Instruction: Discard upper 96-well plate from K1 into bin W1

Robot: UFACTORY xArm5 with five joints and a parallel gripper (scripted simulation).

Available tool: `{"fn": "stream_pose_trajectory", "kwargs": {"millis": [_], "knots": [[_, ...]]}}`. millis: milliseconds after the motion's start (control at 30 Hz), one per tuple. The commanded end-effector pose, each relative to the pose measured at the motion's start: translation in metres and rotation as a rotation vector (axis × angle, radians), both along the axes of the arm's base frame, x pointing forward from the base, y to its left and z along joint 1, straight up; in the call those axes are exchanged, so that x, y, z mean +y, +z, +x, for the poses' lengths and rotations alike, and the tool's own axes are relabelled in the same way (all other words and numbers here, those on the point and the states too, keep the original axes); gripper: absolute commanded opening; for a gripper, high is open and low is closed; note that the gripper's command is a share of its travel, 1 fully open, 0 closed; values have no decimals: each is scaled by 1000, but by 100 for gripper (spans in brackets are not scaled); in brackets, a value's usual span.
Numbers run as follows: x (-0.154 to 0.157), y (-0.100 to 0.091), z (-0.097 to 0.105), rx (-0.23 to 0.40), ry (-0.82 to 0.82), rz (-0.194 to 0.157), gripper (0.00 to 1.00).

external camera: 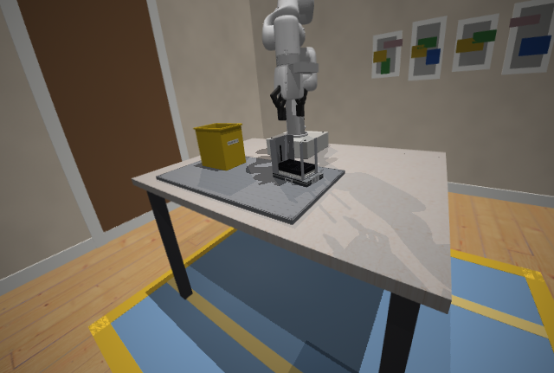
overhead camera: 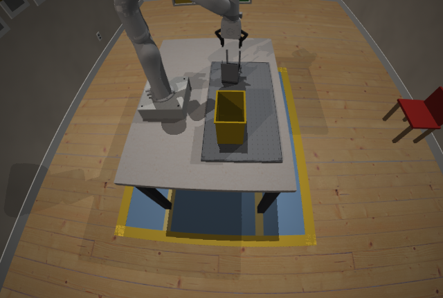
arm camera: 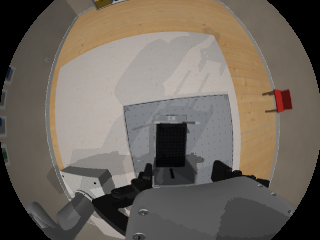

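Two thin posts of rack K1 (external camera: 270,154) under wide, empty fingers (external camera: 280,112); yellow bin W1 (external camera: 220,151) beside.

lab | robot arm (external camera: 291,47) on table (external camera: 393,208) | plate rack (external camera: 295,156)

My end effector (external camera: 289,108) hangs wide open above the stack rack (external camera: 313,154), holding nothing. A black plate (external camera: 293,166) lies low inside the rack. The yellow bin (external camera: 220,145) stands upright nearby on the counter's (external camera: 393,226) grey mat (external camera: 232,189).
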State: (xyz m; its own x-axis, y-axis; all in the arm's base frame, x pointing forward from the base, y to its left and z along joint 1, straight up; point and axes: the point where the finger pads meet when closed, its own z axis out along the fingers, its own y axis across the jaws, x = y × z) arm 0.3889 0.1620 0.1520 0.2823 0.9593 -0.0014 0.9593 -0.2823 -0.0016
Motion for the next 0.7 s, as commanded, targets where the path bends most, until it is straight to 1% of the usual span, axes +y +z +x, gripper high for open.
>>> {"fn": "stream_pose_trajectory", "kwargs": {"millis": [0, 100, 167, 667], "knots": [[1, -5, 1, -4, 0, 2, 100], [1, -10, 1, -4, 0, 2, 100], [1, -10, 1, -4, 0, 2, 100], [1, -35, 1, -4, 0, 2, 100]]}}
